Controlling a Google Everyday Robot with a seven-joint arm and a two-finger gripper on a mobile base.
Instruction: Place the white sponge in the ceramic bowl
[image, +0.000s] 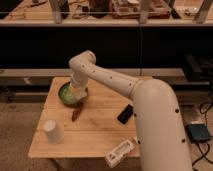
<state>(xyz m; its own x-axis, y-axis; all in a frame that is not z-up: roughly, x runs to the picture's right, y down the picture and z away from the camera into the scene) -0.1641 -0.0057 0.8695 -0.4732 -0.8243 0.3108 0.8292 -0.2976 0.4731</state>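
Note:
A green ceramic bowl (63, 93) sits at the back left of the wooden table (95, 131). My gripper (75, 91) points down into the bowl from the right, at the end of the white arm (117, 80). A pale patch that looks like the white sponge (74, 94) shows at the gripper's tip inside the bowl. The gripper hides most of it, and I cannot tell whether it is held or lying in the bowl.
A white cup (52, 131) stands upside down at the front left. A reddish-brown item (76, 114) lies just in front of the bowl. A black object (125, 113) lies mid-right. A white packet (120, 151) sits at the front edge. Dark shelving runs behind.

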